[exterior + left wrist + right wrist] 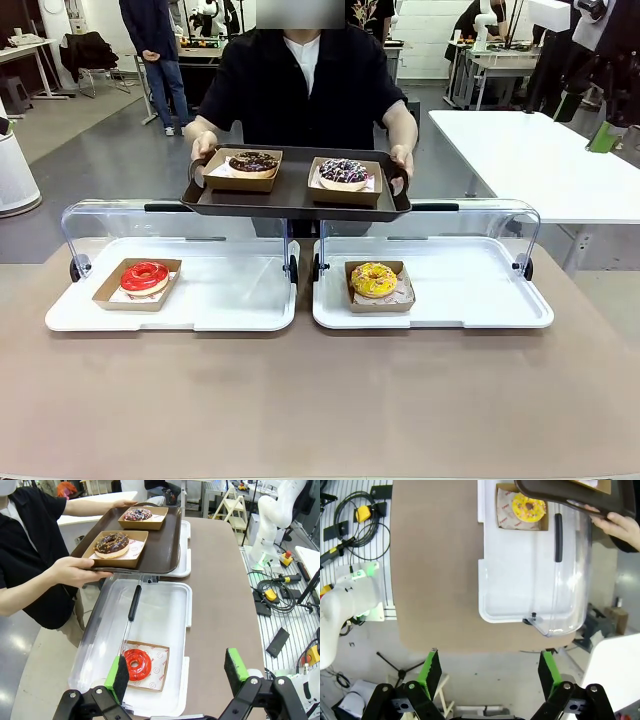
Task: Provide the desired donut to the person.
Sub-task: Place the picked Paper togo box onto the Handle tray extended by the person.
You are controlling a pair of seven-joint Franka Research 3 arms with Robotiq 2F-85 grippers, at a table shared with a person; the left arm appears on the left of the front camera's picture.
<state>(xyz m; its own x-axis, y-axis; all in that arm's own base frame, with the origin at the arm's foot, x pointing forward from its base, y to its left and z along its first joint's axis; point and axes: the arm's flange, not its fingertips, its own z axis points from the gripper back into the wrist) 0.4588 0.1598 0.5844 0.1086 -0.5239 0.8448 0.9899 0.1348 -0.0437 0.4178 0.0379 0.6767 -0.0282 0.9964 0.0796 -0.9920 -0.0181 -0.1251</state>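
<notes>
Two pairs of fingers stand spread and empty, the red donut just beyond the left pair

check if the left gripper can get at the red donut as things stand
Probably yes: the left gripper is open off to the side of the red donut, and the clear lid is swung back, leaving the white tray open on top.
</notes>
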